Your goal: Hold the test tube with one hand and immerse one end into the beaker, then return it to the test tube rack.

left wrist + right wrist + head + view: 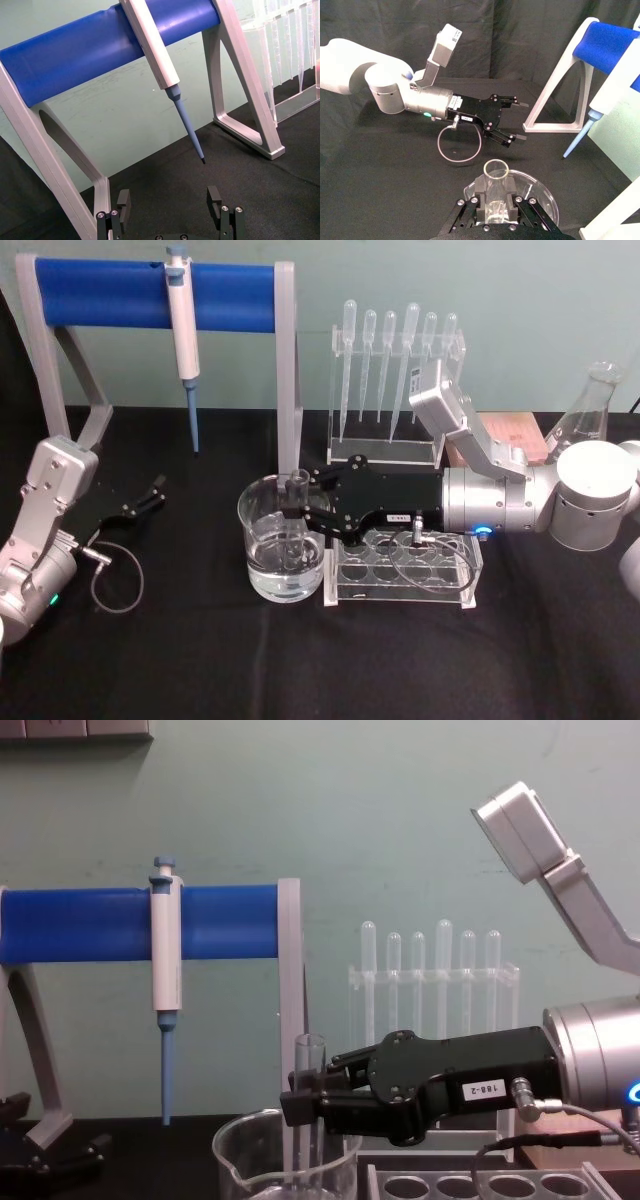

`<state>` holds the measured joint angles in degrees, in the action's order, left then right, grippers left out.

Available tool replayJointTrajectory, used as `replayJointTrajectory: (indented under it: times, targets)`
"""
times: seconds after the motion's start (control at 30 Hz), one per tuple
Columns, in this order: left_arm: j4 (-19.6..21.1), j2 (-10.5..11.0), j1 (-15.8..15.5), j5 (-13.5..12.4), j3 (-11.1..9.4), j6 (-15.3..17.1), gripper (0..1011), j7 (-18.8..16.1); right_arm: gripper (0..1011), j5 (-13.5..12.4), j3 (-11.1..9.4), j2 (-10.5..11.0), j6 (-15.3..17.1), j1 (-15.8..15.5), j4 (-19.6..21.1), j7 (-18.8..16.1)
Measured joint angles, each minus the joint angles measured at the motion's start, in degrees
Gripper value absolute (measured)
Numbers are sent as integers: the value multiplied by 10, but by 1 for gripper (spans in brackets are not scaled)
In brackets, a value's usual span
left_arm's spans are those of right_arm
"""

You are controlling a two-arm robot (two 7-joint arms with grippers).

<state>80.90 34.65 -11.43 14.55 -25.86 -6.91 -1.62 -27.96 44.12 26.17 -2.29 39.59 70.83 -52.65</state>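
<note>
**Item 1, surface** (200, 670): black cloth, bare along the near edge.

**Item 2, beaker** (255, 540): middle of the surface, part-filled with clear liquid.

**Item 3, test tube** (295, 545): upright inside the beaker, rim above the beaker's rim. Its round end appears to sit below the liquid line.

**Item 4, my right tool** (297, 508): reaches in from the right edge, above the rack, and is clamped on the test tube just under its rim.

**Item 5, test tube rack** (345, 585): clear, with round holes, just beside the beaker toward the right edge.

**Item 6, my left tool** (155, 492): parked near the left edge, fingers apart, holding nothing.

**Item 7, far edge:** plastic pipettes (390, 340) in a clear holder at the middle. A blue-barred stand (100, 295) at the far left corner carries a pipettor (182, 325). A glass flask (590, 405) stands at the far right corner.

**Handling note, my judgement:** this is the dipping step.
- I keep the tube plumb and my grip firm.
- I let the round end wet without knocking the beaker's floor or wall.
- I lift straight up until the tube clears the rim before swinging toward the rack.
- I line the tube up over one hole before lowering. Wet glass may slip.

**Markings:** a white label on the side of my right tool reads "188-2" in the chest view. No other writing is legible.
</note>
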Motion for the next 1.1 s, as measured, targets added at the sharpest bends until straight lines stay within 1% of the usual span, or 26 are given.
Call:
replayJointTrajectory:
  times: [1.1]
  targets:
    - [0,0,0,0,0,0,1000,0,241,-1,0,0,1,0,0,0]
